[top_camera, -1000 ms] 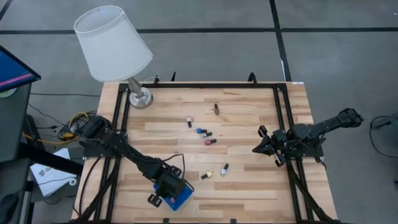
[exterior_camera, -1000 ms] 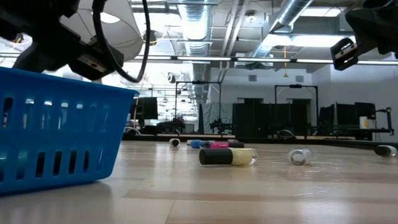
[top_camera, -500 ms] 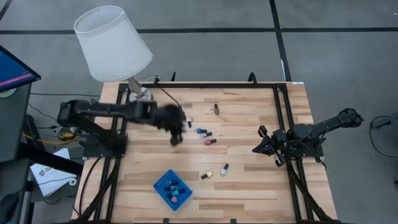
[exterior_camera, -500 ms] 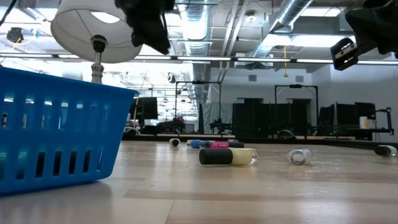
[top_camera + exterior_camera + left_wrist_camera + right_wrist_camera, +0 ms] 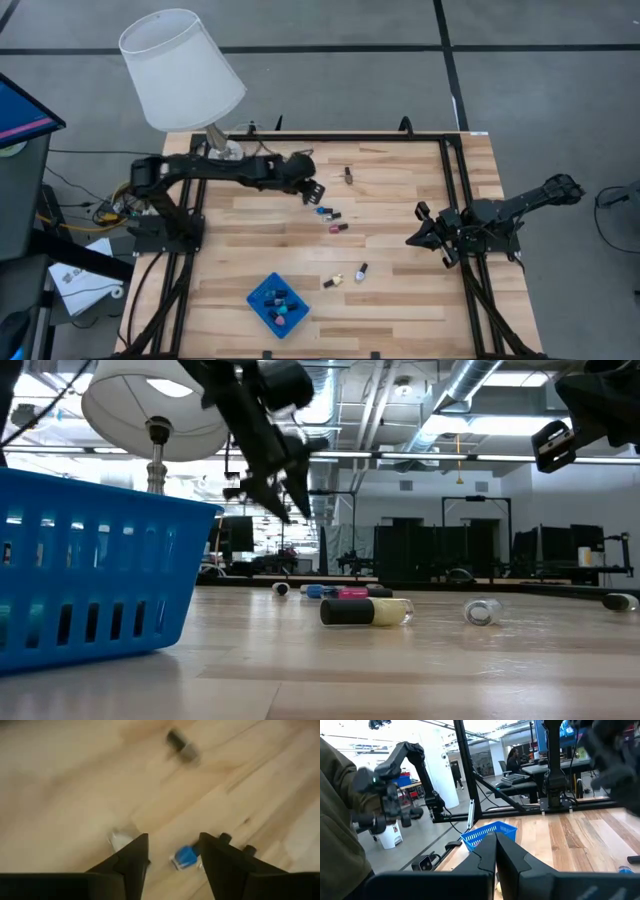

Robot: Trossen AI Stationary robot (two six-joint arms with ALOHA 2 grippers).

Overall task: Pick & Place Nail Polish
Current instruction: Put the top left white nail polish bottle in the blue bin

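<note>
My left gripper (image 5: 312,190) hangs above the table (image 5: 400,300), out past the lamp (image 5: 183,72) toward the middle, its jaws standing open and empty. In the left wrist view the two dark fingers (image 5: 131,862) frame a blue nail polish bottle (image 5: 184,856) lying on the boards, with a pale bottle (image 5: 120,839) beside it and a dark-capped one (image 5: 181,747) farther off.

The lamp stands at the table's far left corner. From there, loose nail polish bottles are scattered across the middle of the table: a dark one (image 5: 348,176) nearest the far edge, then the blue one (image 5: 322,211) just beyond my left gripper, and a red one (image 5: 338,228) close by it. Two more, a yellow bottle (image 5: 332,282) and a clear one (image 5: 361,271), lie nearer the front edge.

The blue basket (image 5: 278,305) sits at the front of the table, on the lamp's side, already holding several bottles (image 5: 281,303).

My right gripper (image 5: 415,238) waits at the table's edge opposite the lamp, jaws closed with nothing between them.
</note>
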